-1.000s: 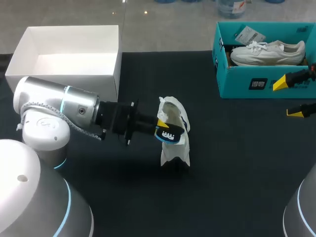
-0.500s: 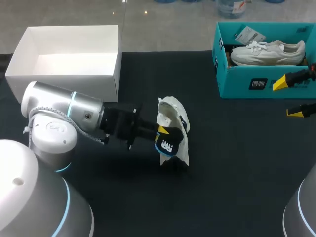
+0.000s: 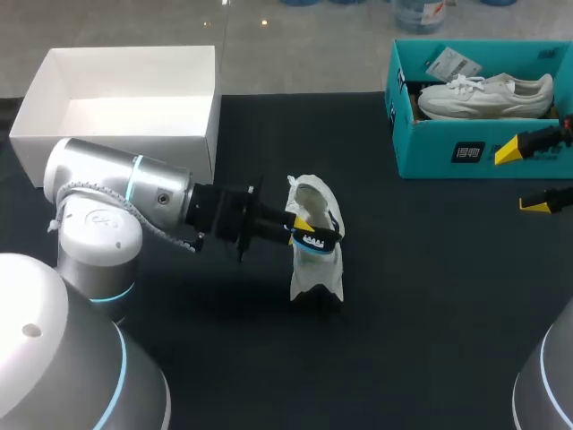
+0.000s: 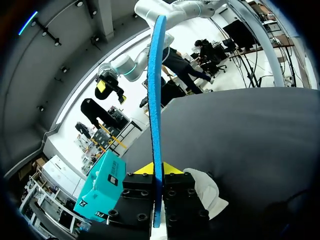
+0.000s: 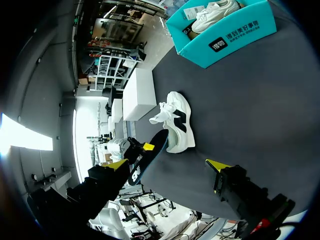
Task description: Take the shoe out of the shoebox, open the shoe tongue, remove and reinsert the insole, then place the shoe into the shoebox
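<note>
An open white box (image 3: 125, 98) sits at the table's (image 3: 430, 305) far left corner; the left arm (image 3: 134, 193) comes in below it, and the left gripper (image 3: 303, 231) is clenched on the insole (image 3: 320, 236), dark on top and blue beneath, held on edge between its fingers; the white shoe (image 3: 315, 273) rests mid-table just behind the insole, outside any box; the teal shoebox (image 3: 448, 152) at the far right holds a second white shoe (image 3: 483, 94); in front of it the right gripper (image 3: 526, 176) hangs released, its yellow tips well apart, grasping nothing.
</note>
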`<control>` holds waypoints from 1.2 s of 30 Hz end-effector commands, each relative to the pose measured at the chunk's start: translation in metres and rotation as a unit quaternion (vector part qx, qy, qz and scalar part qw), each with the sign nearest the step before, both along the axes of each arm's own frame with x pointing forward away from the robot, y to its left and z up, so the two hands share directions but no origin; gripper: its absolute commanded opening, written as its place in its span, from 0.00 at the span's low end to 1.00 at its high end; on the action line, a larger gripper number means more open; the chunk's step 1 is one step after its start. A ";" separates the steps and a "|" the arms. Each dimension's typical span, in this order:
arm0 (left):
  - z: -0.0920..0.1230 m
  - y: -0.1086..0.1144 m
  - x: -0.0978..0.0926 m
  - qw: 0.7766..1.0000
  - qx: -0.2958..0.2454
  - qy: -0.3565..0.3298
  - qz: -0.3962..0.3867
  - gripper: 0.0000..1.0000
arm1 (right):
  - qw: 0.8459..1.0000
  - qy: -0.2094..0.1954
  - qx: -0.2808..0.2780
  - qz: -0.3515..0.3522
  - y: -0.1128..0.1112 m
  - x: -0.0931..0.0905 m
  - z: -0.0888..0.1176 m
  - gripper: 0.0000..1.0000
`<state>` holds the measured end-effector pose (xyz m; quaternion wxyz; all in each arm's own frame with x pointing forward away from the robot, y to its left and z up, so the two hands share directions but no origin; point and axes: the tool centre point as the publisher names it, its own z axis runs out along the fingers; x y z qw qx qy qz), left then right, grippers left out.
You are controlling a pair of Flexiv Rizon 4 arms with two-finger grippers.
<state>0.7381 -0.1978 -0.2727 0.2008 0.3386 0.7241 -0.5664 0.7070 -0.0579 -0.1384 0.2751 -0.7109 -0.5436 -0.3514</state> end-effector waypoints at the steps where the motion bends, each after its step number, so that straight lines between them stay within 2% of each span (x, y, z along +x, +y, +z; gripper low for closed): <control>1: 0.008 0.002 -0.010 1.000 -0.011 -0.004 -0.004 0.00 | 1.000 0.000 -0.001 -0.001 0.000 -0.002 0.000 1.00; 10: 0.000 -0.034 -0.017 0.999 -0.028 -0.015 -0.034 0.00 | 1.000 0.000 -0.001 -0.001 0.000 -0.002 0.000 1.00; 16: -0.012 -0.046 -0.010 0.999 -0.022 -0.016 -0.033 0.00 | 1.000 0.000 -0.001 -0.001 0.000 -0.002 0.000 1.00; 21: -0.026 -0.044 0.002 1.000 -0.011 -0.008 -0.012 0.00 | 1.000 0.000 -0.001 -0.001 0.000 -0.002 0.000 1.00; 25: -0.029 -0.038 0.002 1.000 -0.005 -0.008 -0.006 0.00 | 1.000 0.000 -0.001 -0.001 0.000 -0.002 0.000 1.00; 29: -0.017 -0.030 -0.004 1.000 -0.018 -0.011 -0.005 0.00 | 1.000 0.000 -0.001 -0.001 0.000 -0.002 0.000 1.00; 33: 0.004 -0.017 -0.012 0.999 -0.040 -0.009 -0.001 0.00 | 1.000 0.000 -0.001 -0.001 0.000 -0.002 0.000 1.00; 36: 0.010 -0.011 -0.014 0.999 -0.045 0.005 0.002 0.00 | 1.000 0.000 -0.001 -0.001 0.000 -0.002 0.000 1.00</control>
